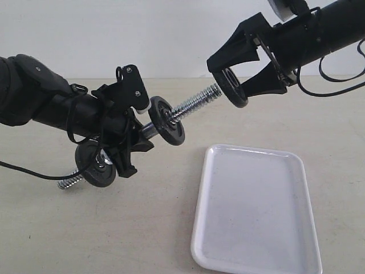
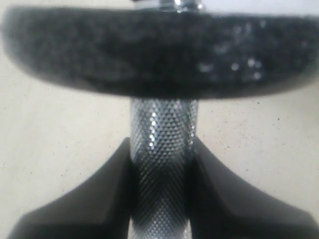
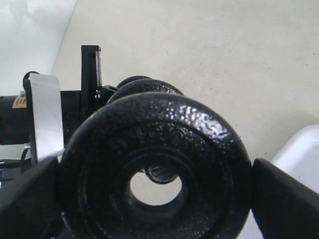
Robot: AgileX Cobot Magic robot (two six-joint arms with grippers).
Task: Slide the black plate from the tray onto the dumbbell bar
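1. Right gripper is clenched on the black plate, pinching it by the rim on edge, in the air, with one flat face turned toward the dumbbell bar.
2. The black plate sits right at the tip of the bar's upper threaded end. In the exterior view the tip meets the plate's face at the hole. I cannot tell whether it has entered.
3. In the right wrist view, the right gripper has a finger on each side of the black plate. The tip of the dumbbell bar shows through the central hole, slightly off centre.
4. Left gripper is grasping the dumbbell bar at its middle and holds it tilted, with the end facing the black plate higher.
5. In the left wrist view, the left gripper has both fingers tight against the knurled section of the dumbbell bar.
6. A second plate is threaded on the bar, just beside the left gripper on the side toward the black plate. It fills the top of the left wrist view, blurred.
7. A third plate is on the bar's lower end, with a short threaded stub sticking out past it.
8. The tray lies flat on the worktop, below the bar's upper end and apart from it.
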